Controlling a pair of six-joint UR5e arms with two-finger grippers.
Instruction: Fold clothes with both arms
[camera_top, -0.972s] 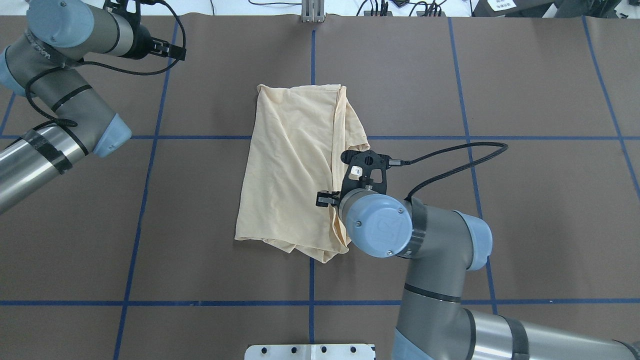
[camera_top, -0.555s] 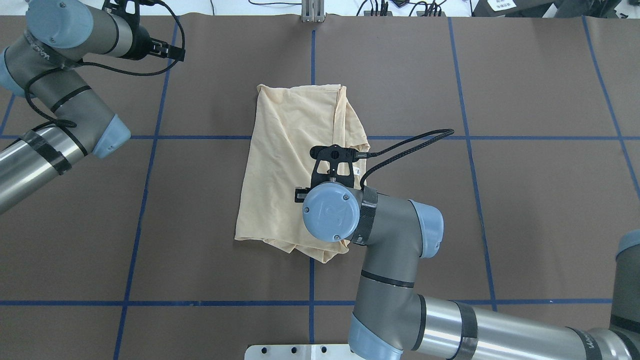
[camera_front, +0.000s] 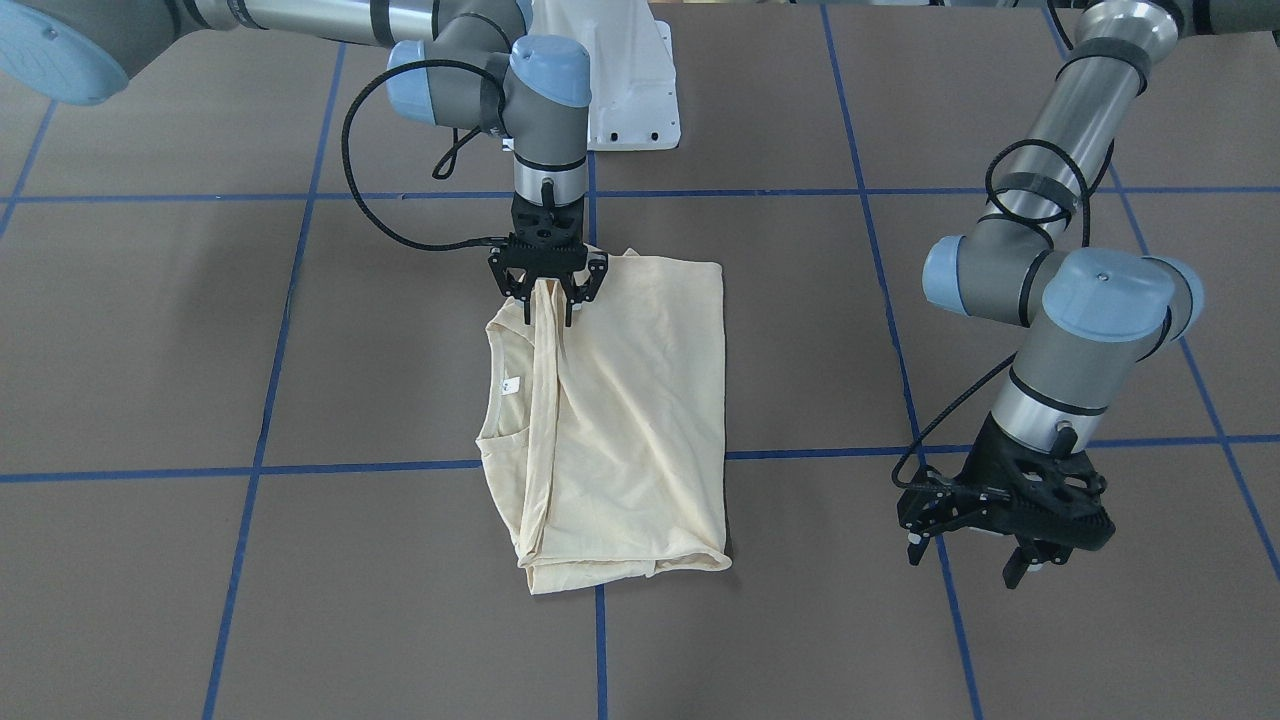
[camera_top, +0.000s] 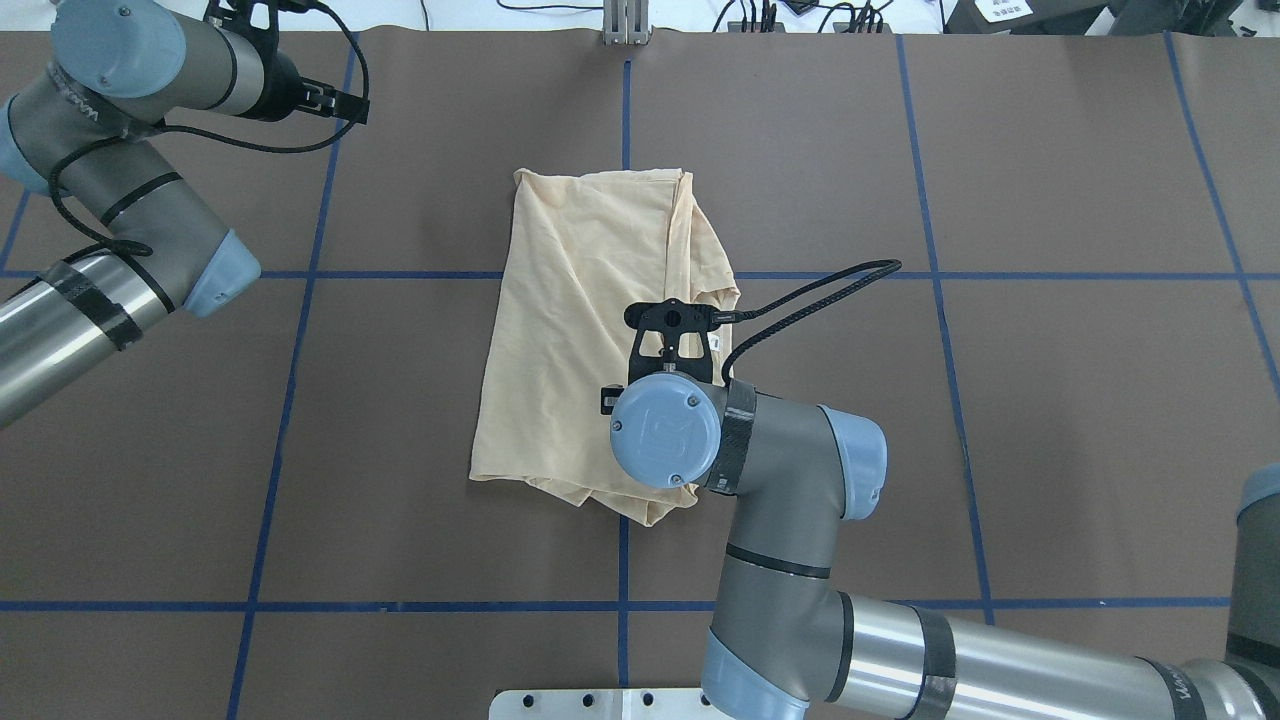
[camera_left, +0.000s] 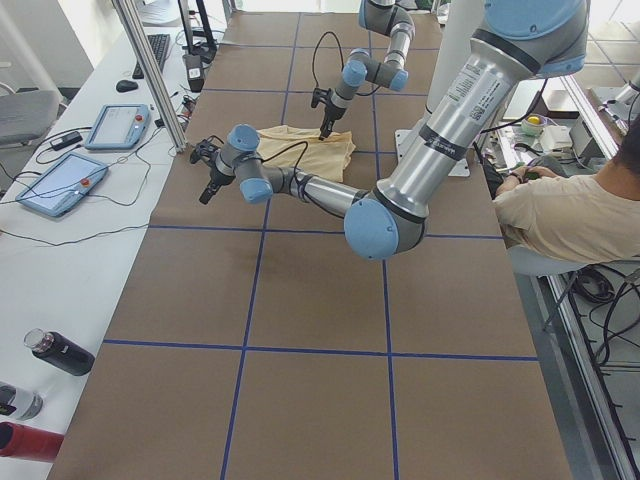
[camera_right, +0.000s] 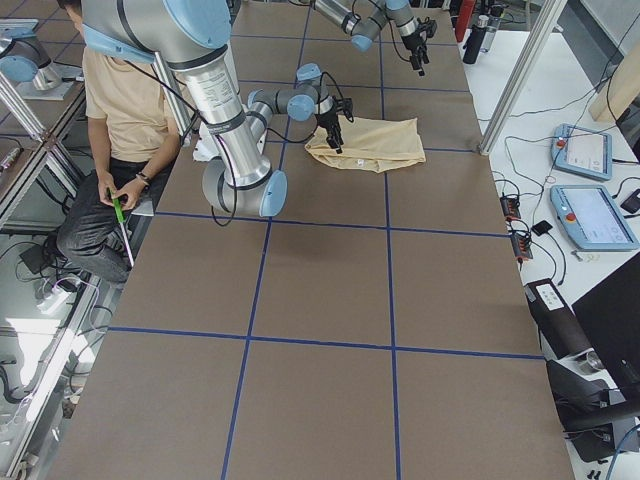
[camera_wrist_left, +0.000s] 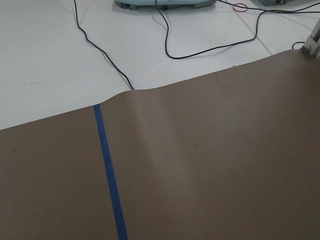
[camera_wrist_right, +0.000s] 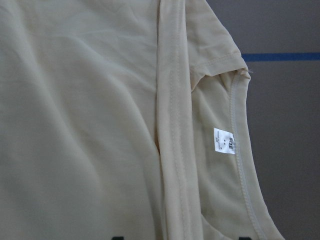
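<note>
The pale cream-yellow shirt lies folded lengthwise in the middle of the table, back side up, so its print is hidden. It also shows in the front-facing view and fills the right wrist view. Its small white neck tag shows at the collar. My right gripper points down at a slant over the shirt's edge nearest the robot, close above a long seamed fold. Its jaws stand apart and hold nothing. My left gripper hangs open and empty over bare table, far to the shirt's left side.
The table is brown with blue tape lines. The white pedestal base stands at the robot's edge. Cables and tablets lie past the far edge. An operator sits beside the robot.
My right arm has swung left, from the shirt's right edge to over the shirt, then eased slightly back toward the robot. The shirt's shape has not changed. The left arm has stayed still.
</note>
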